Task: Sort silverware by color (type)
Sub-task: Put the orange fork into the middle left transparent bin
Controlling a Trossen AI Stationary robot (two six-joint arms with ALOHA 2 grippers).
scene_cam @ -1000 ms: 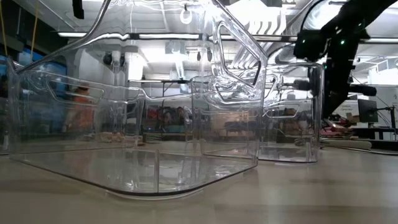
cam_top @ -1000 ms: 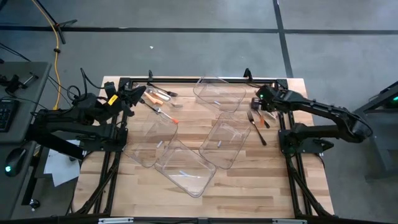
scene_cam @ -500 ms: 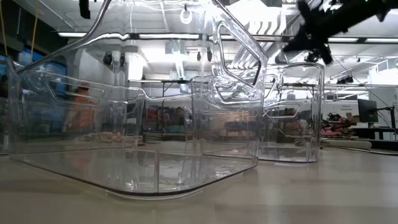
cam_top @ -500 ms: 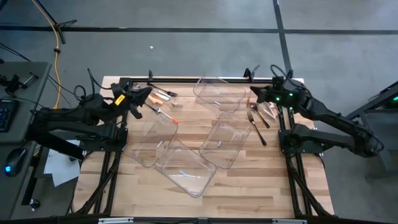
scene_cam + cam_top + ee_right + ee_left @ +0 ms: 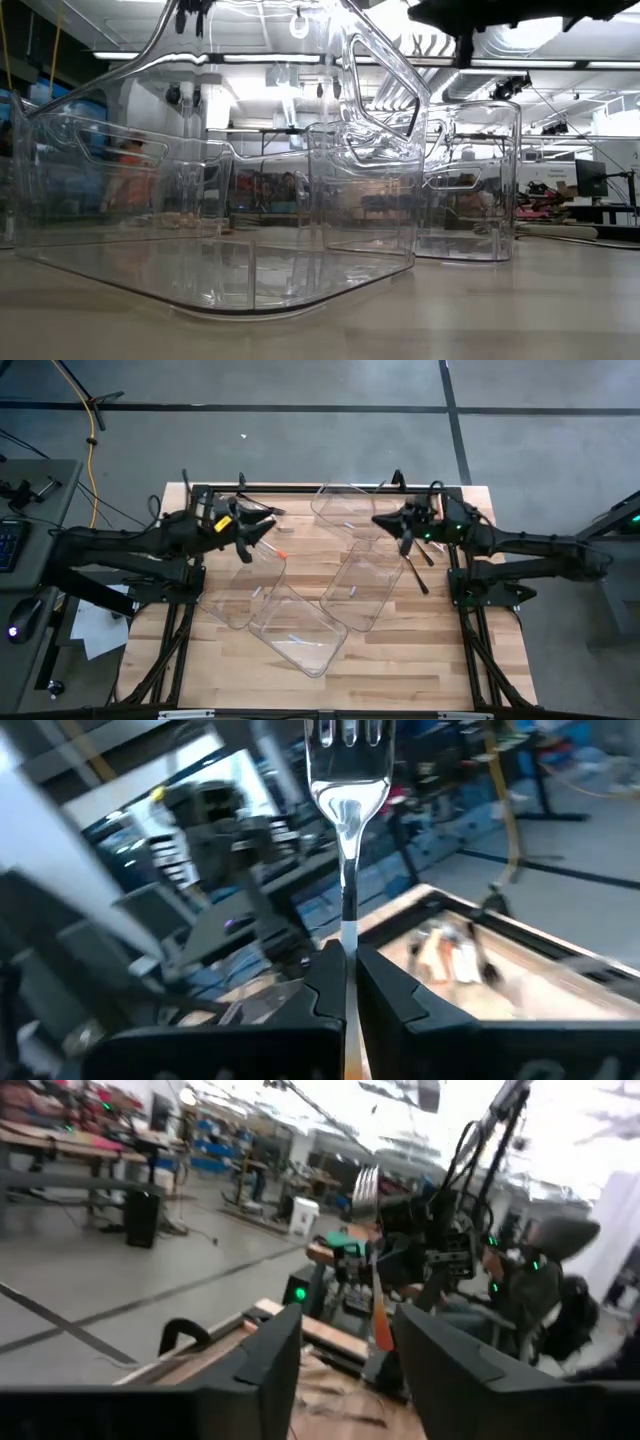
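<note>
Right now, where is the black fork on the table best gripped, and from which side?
Grip the black fork by its handle, at the end away from the tines, coming straight down with the fingers closing across it. It lies flat on the table and a bin sits close beside it, so a sideways approach looks cramped.

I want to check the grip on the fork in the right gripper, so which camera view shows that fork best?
The right wrist view: the fork stands up between the right gripper, shut on its stem, tines clear. The high view shows only that gripper over the bins, the fork too small to see. The low view shows just dark arm parts overhead.
</note>
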